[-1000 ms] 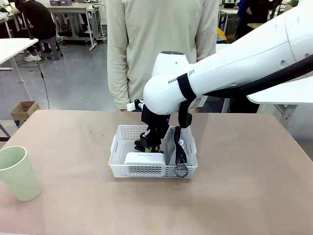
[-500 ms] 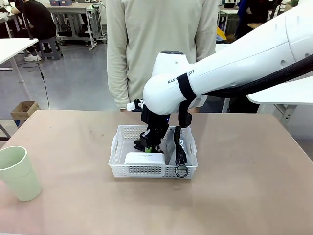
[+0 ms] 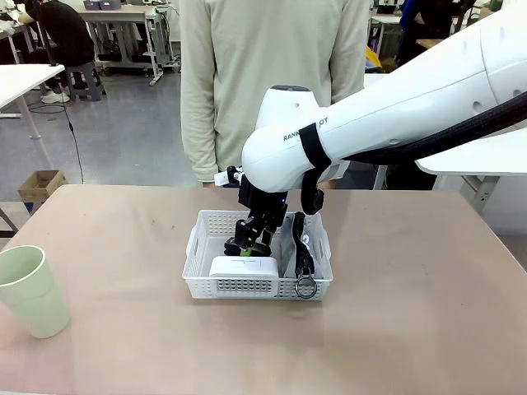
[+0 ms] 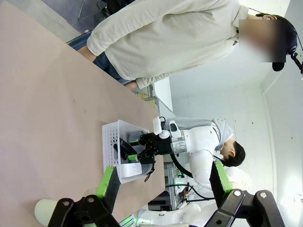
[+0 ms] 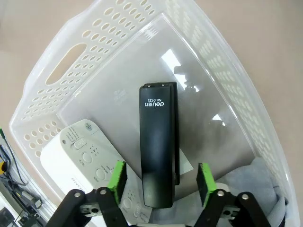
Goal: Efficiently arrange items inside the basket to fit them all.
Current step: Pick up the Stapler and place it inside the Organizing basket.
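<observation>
1. Inside the basket (image 5: 94,47), the black stapler (image 5: 158,142) lies flat on the floor, between the right gripper's (image 5: 160,176) green pads (image 5: 116,176).
2. Its jaws stand apart with a gap on either side of the stapler, gripping nothing.
3. A white box (image 5: 75,151) lies just beside the stapler.

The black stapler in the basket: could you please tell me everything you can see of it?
The black stapler is a long, slim bar, smooth like plastic, closed, with white print reading deli at its far end. It lies flat on the floor of the white basket, beside the white box. The right gripper straddles its near end, green pads clear of both sides.
</observation>
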